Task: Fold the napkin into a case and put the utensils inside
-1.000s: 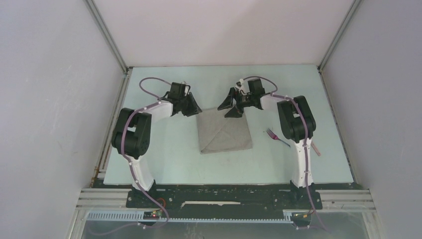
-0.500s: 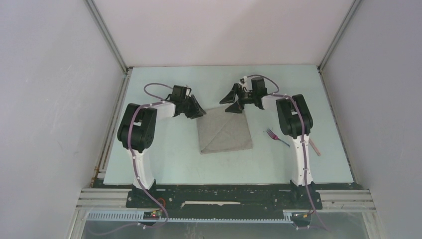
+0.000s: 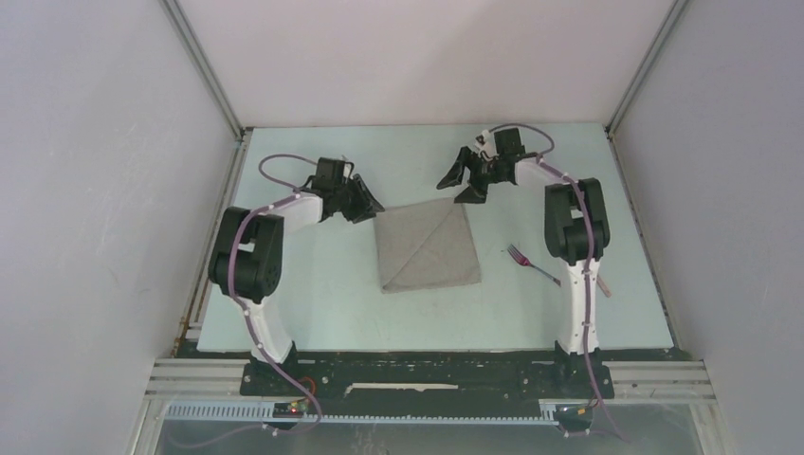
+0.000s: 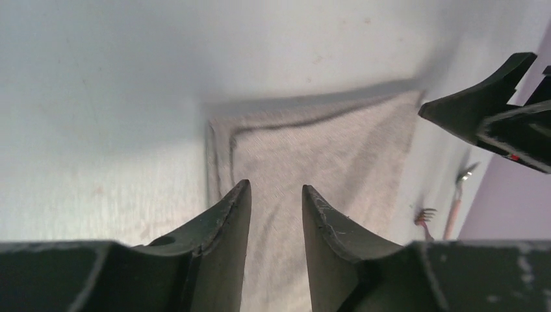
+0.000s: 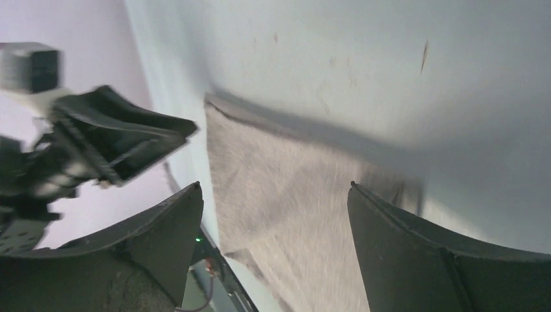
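Observation:
The napkin [image 3: 427,248] lies flat at the table's middle, folded into a rough square with a diagonal crease. My left gripper [image 3: 365,204] is by its far left corner, jaws a little apart and empty, over the cloth [image 4: 312,149] in the left wrist view [image 4: 275,186]. My right gripper [image 3: 465,180] hangs wide open and empty just beyond the far right corner, and the cloth [image 5: 279,195] shows between its jaws [image 5: 275,186]. The fork [image 3: 527,263] lies right of the napkin. The spoon [image 3: 600,283] is mostly hidden by the right arm. No case is in view.
The enclosure walls [image 3: 199,190] stand close on the left, right and back. The right arm's upright link [image 3: 569,227] stands between the fork and the spoon. The fork [image 4: 425,216] and spoon [image 4: 458,188] show small in the left wrist view.
My right gripper has moved back and to the right, off the napkin's far right corner. My left gripper has stayed about where it was. The napkin lies flat.

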Controlling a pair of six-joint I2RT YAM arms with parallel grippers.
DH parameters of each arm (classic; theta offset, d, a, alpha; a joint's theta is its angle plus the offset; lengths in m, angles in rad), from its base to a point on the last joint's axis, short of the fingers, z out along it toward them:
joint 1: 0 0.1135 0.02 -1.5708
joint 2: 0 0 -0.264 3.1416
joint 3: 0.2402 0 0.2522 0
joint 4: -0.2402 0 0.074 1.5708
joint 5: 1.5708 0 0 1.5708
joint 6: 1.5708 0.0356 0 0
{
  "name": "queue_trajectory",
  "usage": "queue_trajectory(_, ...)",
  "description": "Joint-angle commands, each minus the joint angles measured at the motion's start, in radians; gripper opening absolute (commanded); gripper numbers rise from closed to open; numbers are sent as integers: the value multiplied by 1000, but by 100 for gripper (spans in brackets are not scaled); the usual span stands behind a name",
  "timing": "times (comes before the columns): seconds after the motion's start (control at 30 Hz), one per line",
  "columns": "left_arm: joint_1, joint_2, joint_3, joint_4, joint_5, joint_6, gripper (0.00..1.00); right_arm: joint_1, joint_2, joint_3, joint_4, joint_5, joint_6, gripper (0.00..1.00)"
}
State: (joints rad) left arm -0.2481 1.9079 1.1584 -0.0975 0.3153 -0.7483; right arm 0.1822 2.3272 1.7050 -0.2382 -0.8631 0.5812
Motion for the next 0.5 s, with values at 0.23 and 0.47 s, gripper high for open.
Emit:
queue_trajectory(0.23, 13, -524, -211, -106, 32, 40, 48, 370, -542, -383, -305, 478, -186, 89)
queue_trajectory(0.47, 13, -909, -546, -87, 70, -58, 66, 498, -553, -550, -70, 476, -46, 88)
